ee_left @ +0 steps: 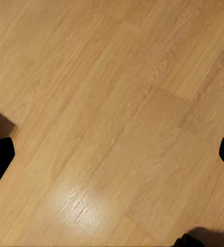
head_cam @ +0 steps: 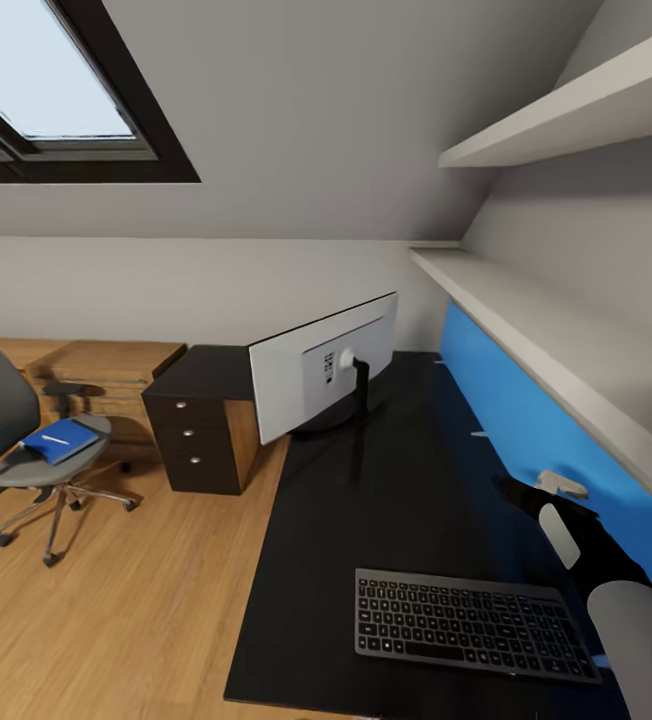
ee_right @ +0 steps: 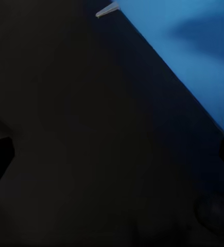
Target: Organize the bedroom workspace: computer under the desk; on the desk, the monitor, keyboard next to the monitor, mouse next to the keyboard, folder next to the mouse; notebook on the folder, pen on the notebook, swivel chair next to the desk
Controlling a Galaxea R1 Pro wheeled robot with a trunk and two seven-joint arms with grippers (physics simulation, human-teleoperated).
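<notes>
No writing is legible anywhere. The keyboard (head_cam: 474, 626) lies lengthwise along the desk's (head_cam: 386, 500) near edge; the monitor (head_cam: 318, 368) shows its white back. The right gripper (head_cam: 514, 492) hovers over the desk, its jaws apparently apart, as are the left gripper's (ee_left: 112, 154) over the wood floor (ee_left: 112, 92).

On the black counter (head_cam: 366, 520) the monitor (head_cam: 323, 366) stands upright, white back showing, the dark keyboard (head_cam: 471, 624) lies flat nearer, while the blue folder (head_cam: 59, 440) rests on the grey swivel chair (head_cam: 26, 455) well apart.
</notes>
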